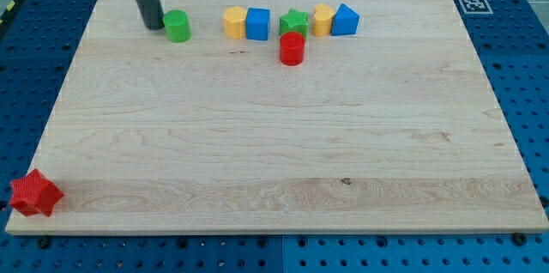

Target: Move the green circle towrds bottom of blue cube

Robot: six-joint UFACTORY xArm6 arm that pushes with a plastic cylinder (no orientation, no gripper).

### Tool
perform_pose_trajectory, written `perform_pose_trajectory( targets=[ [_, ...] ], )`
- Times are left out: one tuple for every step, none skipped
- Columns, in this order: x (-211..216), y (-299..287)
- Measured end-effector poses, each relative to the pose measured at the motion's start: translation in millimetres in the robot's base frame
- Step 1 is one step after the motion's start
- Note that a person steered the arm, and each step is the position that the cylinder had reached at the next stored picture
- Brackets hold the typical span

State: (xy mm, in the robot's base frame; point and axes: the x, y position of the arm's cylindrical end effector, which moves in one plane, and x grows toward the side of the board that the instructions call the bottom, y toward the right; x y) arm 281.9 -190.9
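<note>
The green circle (177, 26) stands near the view's top left on the wooden board (283, 144). The blue cube (257, 24) is to its right, touching a yellow block (234, 22) on the cube's left. My tip (153, 26) is just left of the green circle, touching or nearly touching its left side. The rod rises from there out of the view's top.
Right of the blue cube stand a green star (293, 23), a yellow block (323, 20) and a blue triangular block (345, 20) in a row. A red cylinder (292, 49) sits just below the green star. A red star (35, 194) lies at the board's bottom left corner.
</note>
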Motion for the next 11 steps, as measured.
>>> perform_pose_trajectory(
  targets=[
    [-1.9, 0.3],
    [-1.9, 20.0],
    [3.1, 33.5],
    [28.5, 55.3],
    [42.5, 60.3],
    [79.2, 60.2],
    [84.8, 60.2],
    [79.0, 51.8],
    [80.8, 27.1],
    [94.6, -1.3],
    [124.0, -9.1]
  ],
)
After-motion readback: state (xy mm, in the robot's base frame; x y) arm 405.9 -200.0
